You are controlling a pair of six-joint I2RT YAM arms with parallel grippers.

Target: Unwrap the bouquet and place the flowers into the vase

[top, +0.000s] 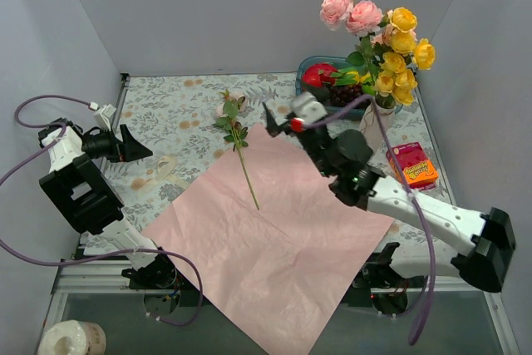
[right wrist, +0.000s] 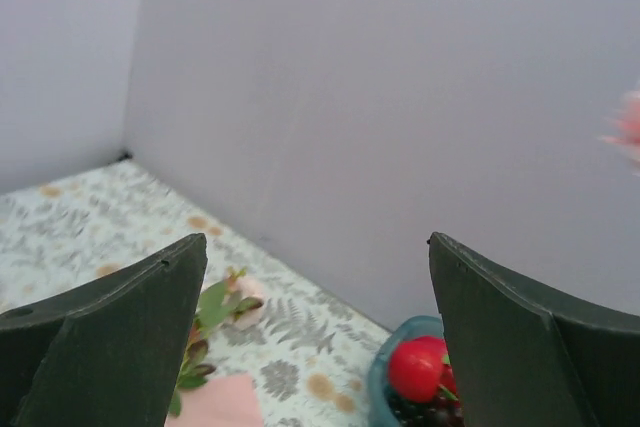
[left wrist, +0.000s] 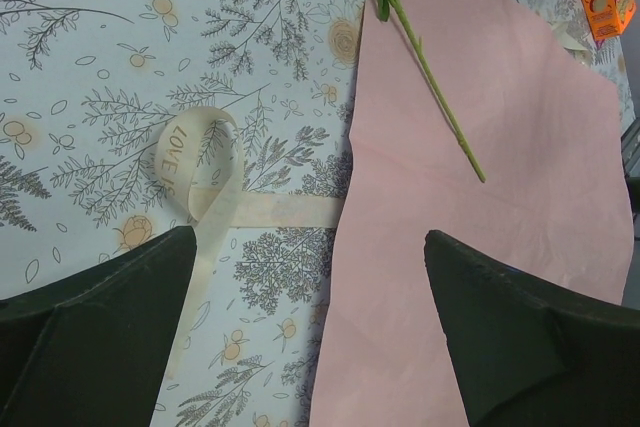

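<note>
Because the bouquet is already undone, its wrapping paper (top: pixel 283 230) lies spread flat with the pink face up across the near middle of the table, and the cream ribbon (left wrist: pixel 205 162) lies loose on the patterned tablecloth (top: pixel 174 114) just left of the sheet, one end touching its edge. Most of the flowers (top: pixel 391 47), pink and yellow roses, stand upright in the white vase (top: pixel 374 129) at the far right, just beside the blue fruit tub (top: pixel 320 61). One rose (top: pixel 243 160) is not yet in: it lies at the far left part of the paper, stem end pointing near, bloom off the far edge on the cloth.

Judging by that, the right gripper (top: pixel 278 122) hangs above the paper's far edge, between the lone rose and the tub, so that it can go for this last stem; its jaws stand wide apart with nothing between them. Well apart at the left, the left gripper (top: pixel 137 145) is likewise spread and grasps nothing, probably parked out of the way.

On the ribbon the printed words "LOVE IS" can be read. At the right, an orange and pink box (top: pixel 411 165) carries lettering too small to make out.
</note>
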